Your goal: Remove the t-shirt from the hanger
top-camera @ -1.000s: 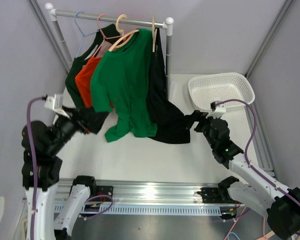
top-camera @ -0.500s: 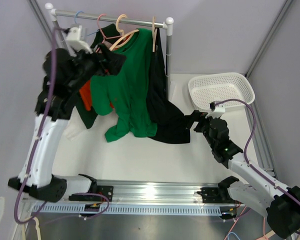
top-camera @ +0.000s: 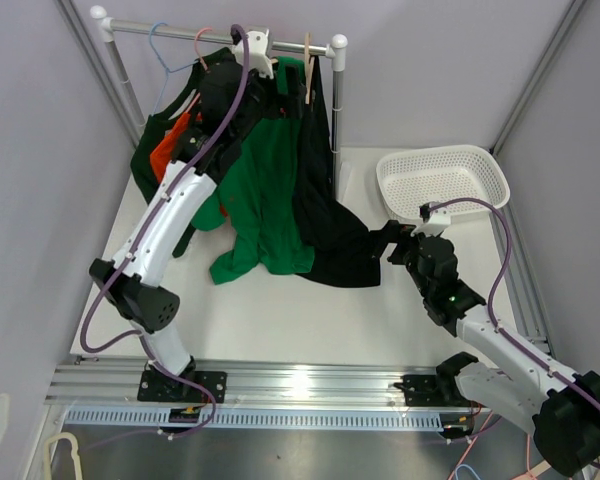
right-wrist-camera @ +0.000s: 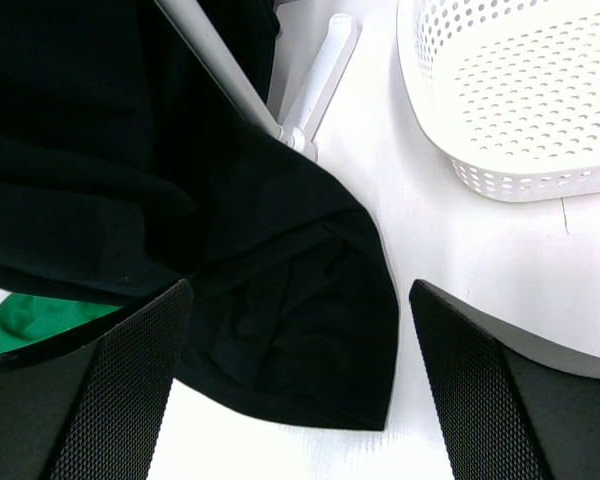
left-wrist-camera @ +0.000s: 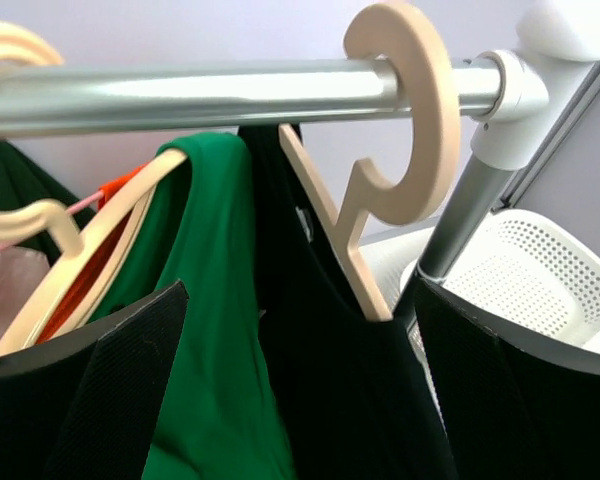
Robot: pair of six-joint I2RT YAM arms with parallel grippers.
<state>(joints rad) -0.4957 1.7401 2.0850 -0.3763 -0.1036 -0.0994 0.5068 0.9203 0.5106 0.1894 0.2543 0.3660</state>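
One move: left gripper (left-wrist-camera: 300, 290) reached hanger (left-wrist-camera: 420, 120).

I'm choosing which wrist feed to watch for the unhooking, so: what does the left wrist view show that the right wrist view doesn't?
Left wrist only: the rail, the wooden hanger hooked over it, and an orange garment. Right wrist only: the black shirt with its hem lying on the table, near the rack's foot. Both: the black shirt, the green t-shirt and the white basket.
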